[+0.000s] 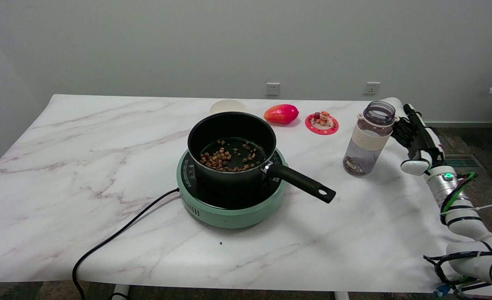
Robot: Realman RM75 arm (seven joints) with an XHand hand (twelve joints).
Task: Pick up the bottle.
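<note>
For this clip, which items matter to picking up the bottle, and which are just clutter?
Job: bottle, open-topped, upright; right robot hand beside it, not gripping.

Clutter: pot on green hotplate, red fruit, pink coaster, white lid.

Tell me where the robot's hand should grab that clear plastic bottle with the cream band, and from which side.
Best bet: wrap the clear plastic bottle around its cream band, just under the open mouth. The band looks like a grip sleeve on a straight round body. Come from the picture's right, where the right hand already sits beside it with fingers apart. The bottle stands upright; close gently.
</note>
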